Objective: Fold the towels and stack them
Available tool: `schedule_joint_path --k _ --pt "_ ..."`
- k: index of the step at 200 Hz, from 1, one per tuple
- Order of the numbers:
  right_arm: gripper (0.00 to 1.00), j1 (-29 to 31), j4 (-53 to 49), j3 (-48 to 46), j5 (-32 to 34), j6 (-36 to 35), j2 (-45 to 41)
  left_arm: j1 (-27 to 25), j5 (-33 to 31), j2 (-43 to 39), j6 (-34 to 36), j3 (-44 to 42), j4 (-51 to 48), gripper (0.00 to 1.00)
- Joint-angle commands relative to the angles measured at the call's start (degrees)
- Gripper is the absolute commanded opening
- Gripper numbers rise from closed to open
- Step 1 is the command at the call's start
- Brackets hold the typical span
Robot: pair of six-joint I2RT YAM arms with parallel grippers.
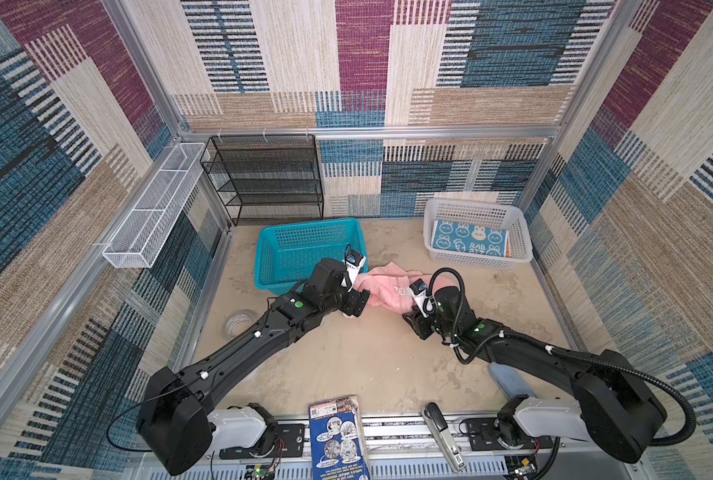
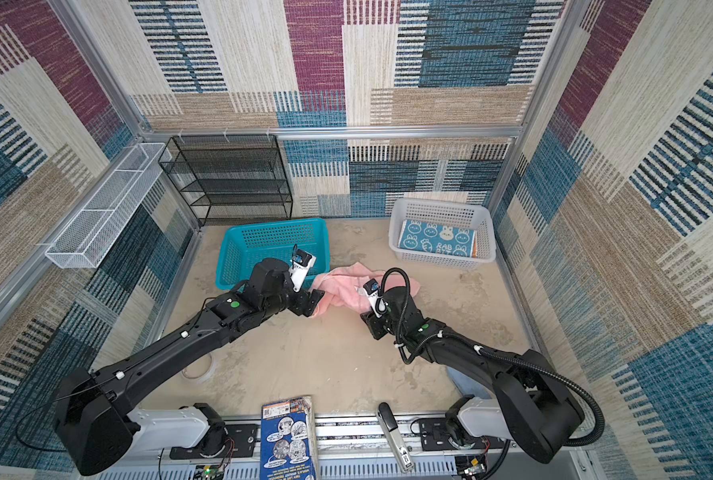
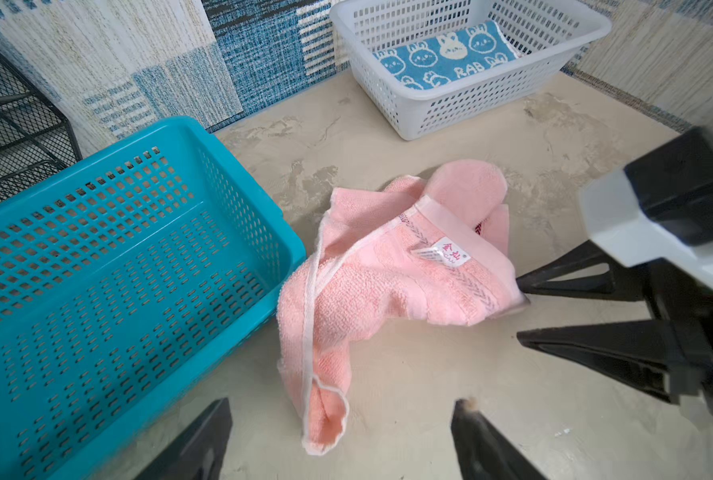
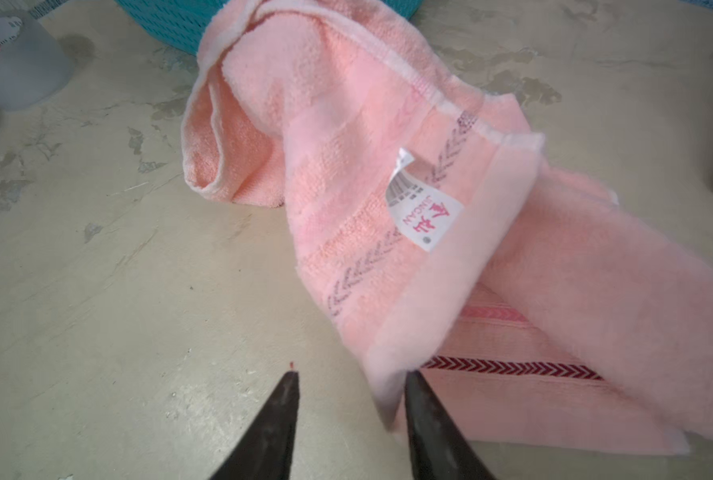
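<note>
**Top views.** In both top views the pink towel (image 1: 388, 286) (image 2: 346, 286) lies crumpled at mid-table. The teal basket (image 1: 309, 226) sits just beside it at 10 o'clock. The white basket (image 1: 477, 203) stands well apart at 2 o'clock and holds the folded blue towel (image 1: 469, 241). The left gripper (image 1: 357, 305) stands at the pink towel's 8 o'clock. The right gripper (image 1: 411, 320) stands at its 5 o'clock.

**Left wrist.** We see the left gripper (image 3: 342, 409) with its fingers wide apart and empty, flanking the towel's rolled end. The right gripper (image 3: 520, 309) also has its fingers apart, and one tip touches the hemmed corner.

**Right wrist.** The right gripper (image 4: 351, 376) has its fingers apart and nothing clamped. The flat hem (image 4: 442, 299) rests against the inner face of one finger. The label (image 4: 425, 208) lies beside the hem.

**Handling.** We judge the towel to be light, soft and limp, so it will droop and will not hold a shape. The woven hem looks thinner and firmer than the pile. We advise pinching two corners of one hem, one per gripper, and taking a single layer only.
</note>
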Motion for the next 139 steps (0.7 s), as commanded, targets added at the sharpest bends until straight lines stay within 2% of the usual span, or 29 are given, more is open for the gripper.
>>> schedule_joint_path --k 1,16,30,92,139 --pt "0.65 -0.1 5.7 -0.4 -1.8 7.5 -0.2 0.0 2.2 0.5 1.1 0.5 0.9 0.87" --pt "0.71 -0.3 6.6 0.0 -1.4 9.5 0.5 0.0 2.5 0.9 0.9 0.7 0.9 0.87" --pt "0.72 -1.3 7.8 0.3 -2.1 12.1 1.5 0.0 2.6 1.2 0.8 1.0 0.9 0.87" --pt "0.69 -7.5 12.2 2.0 -11.5 16.1 7.7 0.0 3.4 1.5 0.3 1.5 0.5 0.87" --pt "0.62 -9.5 13.7 3.2 -12.2 16.4 12.2 0.0 3.4 2.2 0.4 2.2 -0.4 0.87"
